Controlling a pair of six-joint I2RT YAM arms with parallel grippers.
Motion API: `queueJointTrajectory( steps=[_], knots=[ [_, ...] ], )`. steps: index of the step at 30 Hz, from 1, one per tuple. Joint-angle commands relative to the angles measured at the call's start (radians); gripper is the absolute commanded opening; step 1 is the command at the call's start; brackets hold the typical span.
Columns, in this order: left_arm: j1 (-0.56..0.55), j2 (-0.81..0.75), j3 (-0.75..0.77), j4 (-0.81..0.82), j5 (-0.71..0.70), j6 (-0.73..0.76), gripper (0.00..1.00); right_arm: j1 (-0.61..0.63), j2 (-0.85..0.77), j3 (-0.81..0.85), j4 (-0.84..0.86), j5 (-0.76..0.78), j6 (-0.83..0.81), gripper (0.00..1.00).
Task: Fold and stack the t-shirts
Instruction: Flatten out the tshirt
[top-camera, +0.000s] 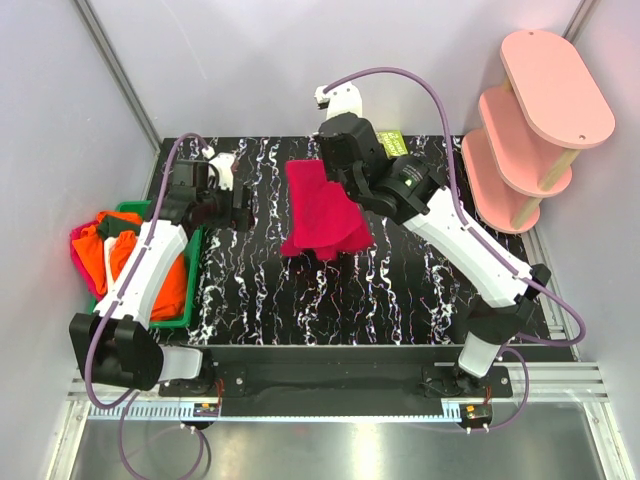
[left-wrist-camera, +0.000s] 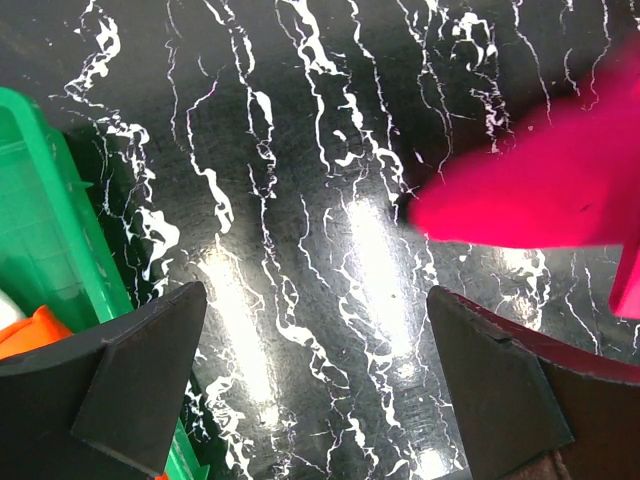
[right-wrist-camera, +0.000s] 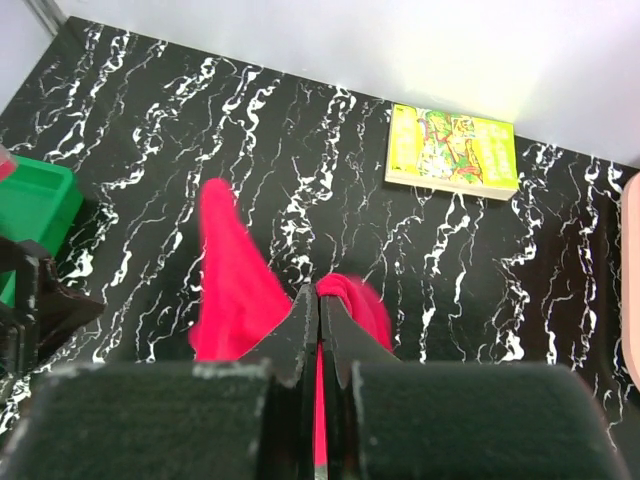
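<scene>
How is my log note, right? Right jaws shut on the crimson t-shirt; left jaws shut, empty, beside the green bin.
One error: the left wrist view shows the left jaws wide open, not shut. Empty beside the green bin, right jaws shut on the crimson t-shirt: correct.

Bare table (top-camera: 400, 300) in front, t-shirt (top-camera: 318, 210) hanging centre, bin (left-wrist-camera: 45, 220) left, shelf (top-camera: 555, 85) right

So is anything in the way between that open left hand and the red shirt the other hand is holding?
Nothing visible. Only bare black table shows between the open left hand and the red shirt, which the right hand pinches. The green bin sits on the left hand's other side, away from the shirt.
</scene>
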Motion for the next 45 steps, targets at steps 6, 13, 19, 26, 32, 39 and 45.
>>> queueJointTrajectory(
  steps=[6,13,19,26,32,39,45],
  knots=[
    [-0.005,-0.021,-0.013,0.08,0.043,-0.015,0.99,0.004,0.008,-0.049,0.065,-0.02,0.042,0.0],
    [-0.032,0.029,0.008,0.123,0.06,-0.051,0.99,0.004,0.0,-0.138,0.082,-0.042,0.076,0.0],
    [-0.058,0.071,0.039,0.123,0.061,-0.061,0.99,0.004,-0.055,-0.294,0.106,-0.031,0.122,0.0],
    [-0.134,0.123,0.033,0.149,0.041,-0.065,0.99,-0.005,-0.15,-0.463,0.114,0.003,0.192,0.0],
    [-0.174,0.196,0.06,0.172,0.015,-0.062,0.99,-0.014,-0.21,-0.573,0.111,0.02,0.235,0.0],
    [-0.199,0.307,0.112,0.183,-0.028,-0.073,0.99,-0.027,-0.291,-0.667,0.091,0.035,0.278,0.0],
    [-0.205,0.417,0.172,0.184,-0.071,-0.078,0.98,-0.027,-0.368,-0.779,0.022,0.012,0.364,0.0]
  ],
)
